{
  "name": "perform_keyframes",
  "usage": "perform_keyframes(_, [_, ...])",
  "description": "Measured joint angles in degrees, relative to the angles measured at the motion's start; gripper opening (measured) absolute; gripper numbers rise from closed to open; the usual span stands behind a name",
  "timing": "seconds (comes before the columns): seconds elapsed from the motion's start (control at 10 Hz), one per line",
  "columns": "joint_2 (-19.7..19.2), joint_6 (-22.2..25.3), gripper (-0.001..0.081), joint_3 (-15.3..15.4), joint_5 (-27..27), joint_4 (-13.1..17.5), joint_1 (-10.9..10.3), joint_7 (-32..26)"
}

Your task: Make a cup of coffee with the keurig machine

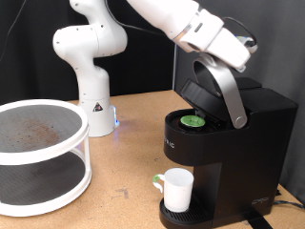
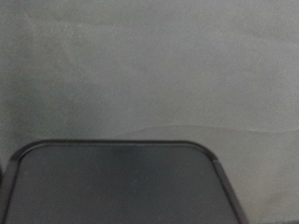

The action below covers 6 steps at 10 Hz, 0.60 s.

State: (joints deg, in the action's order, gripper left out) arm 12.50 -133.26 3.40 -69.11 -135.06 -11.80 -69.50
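Observation:
The keurig machine stands at the exterior view's right with its lid raised. Its grey-silver arched handle points up. A small dark pod with a green top sits in the open chamber. The cup, white with a pale green handle, stands on the drip tray under the spout. My gripper is at the top end of the raised lid handle; its fingers do not show clearly. In the wrist view only a dark panel with rounded corners shows against a grey wall; no fingers appear.
A white two-tier round rack stands at the exterior view's left. The arm's white base is at the back of the wooden table. A dark curtain hangs behind.

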Motion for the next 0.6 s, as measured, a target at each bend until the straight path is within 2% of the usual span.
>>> perform_keyframes(0.4, [1.8, 3.2, 0.0, -2.9, 2.8, -5.0, 1.9, -5.0])
perform_keyframes(0.6, [2.0, 0.7, 0.0, -3.4, 2.7, -8.0, 2.5, -6.3])
